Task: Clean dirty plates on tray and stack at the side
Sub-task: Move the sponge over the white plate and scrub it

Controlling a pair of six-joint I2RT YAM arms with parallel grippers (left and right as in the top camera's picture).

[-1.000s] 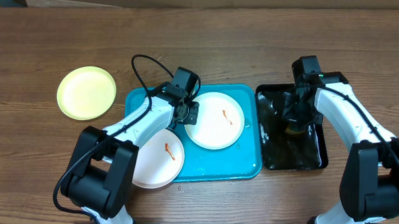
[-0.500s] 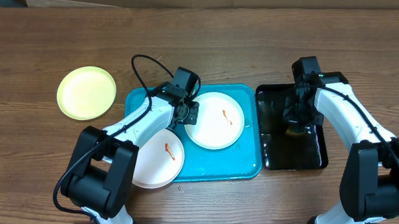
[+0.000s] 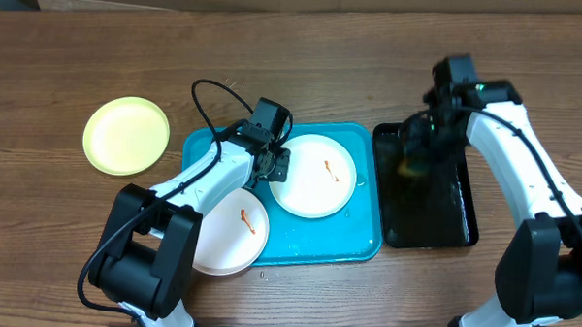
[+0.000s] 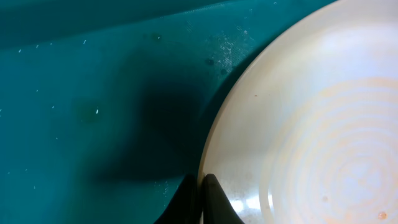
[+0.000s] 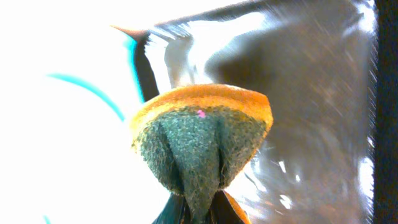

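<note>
Right gripper (image 5: 196, 208) is clenched on an orange sponge with green scouring face (image 5: 200, 140), over the narrow black tray (image 3: 456, 223). Left gripper (image 4: 203, 200) pinches the rim of a round white plate (image 3: 315, 179) lying in the teal plastic tray (image 3: 362, 239). A second white plate (image 3: 232, 229) overhangs the teal tray's near-left corner, and a pale yellow-green plate (image 3: 127, 134) sits apart on the wooden table (image 3: 324, 48).

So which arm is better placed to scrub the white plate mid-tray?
Right, probably: the right claw grips the sponge over the black tray, while the left claw pinches the rim of that white plate.
</note>
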